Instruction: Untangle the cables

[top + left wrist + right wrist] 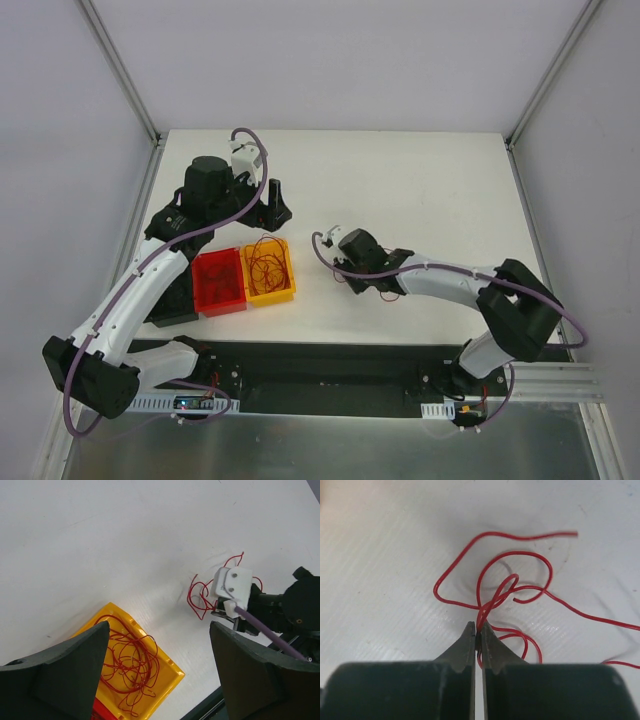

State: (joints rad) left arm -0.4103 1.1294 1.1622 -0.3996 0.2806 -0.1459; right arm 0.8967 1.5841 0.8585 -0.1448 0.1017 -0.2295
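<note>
operator: where do the cables stand, and what does each pincer hold?

technician: one loose tangle (496,599) of red wire lies on the white table (400,180), right of the yellow bin (283,292). a second heap of red wire (127,660) sits inside that bin, and a red bin (219,281) touches its left side. the right gripper (476,630) is closed, tips together, pinching the loose tangle where several strands run in side by side. the left gripper (159,627) stands wide, holds nothing and hangs over the far corner of the yellow bin.

operator: how should the step be carried out?

technician: judged from this pose, the step is to draw one wire out of the knot.
- lift slowly and watch whether the whole clump rises.
- if it does, the pinch has probably taken more than one strand, so release and re-grip on a single free run, such as the long end trailing right.
- the free gripper could pin the rest of the knot to the table.

operator: what cannot be confirmed?

technician: how many strands sit between the tips cannot be told, because the finger bodies cover the near part of the knot. two strands leave the right wrist view at the right edge. from above, the right arm hides most of the tangle. no black wire can be made out.
</note>
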